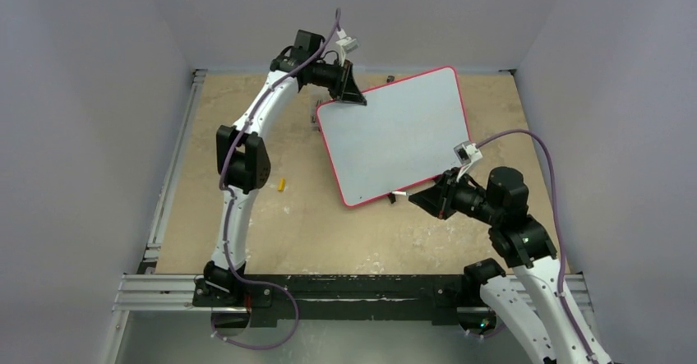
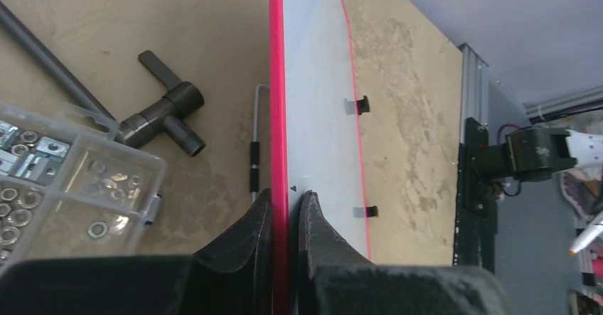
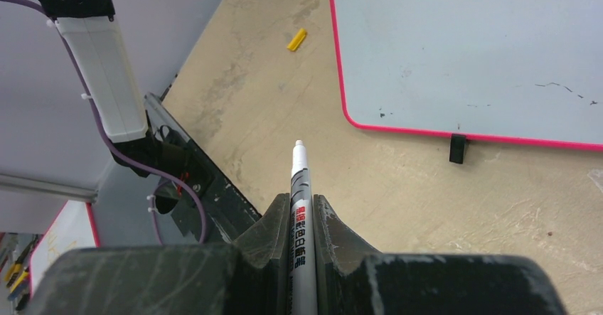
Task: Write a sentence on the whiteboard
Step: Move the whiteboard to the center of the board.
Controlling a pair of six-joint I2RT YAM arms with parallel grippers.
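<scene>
The whiteboard (image 1: 394, 138) is held above the table (image 1: 312, 232), turned at an angle, right of centre toward the far side.

Left gripper (image 2: 286, 198): clenched on the whiteboard's red frame at its far-left corner, one finger on each side of the edge.

Right gripper (image 3: 300, 201): grasping a white marker (image 3: 299, 173), tip forward, just off the whiteboard's near edge and near a black foot (image 3: 458, 148).

A small yellow object (image 1: 281, 185) lies on the table, left of the whiteboard.

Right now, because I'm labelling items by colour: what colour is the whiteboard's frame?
The frame of the whiteboard is bright red-pink, clearest in the right wrist view.
</scene>
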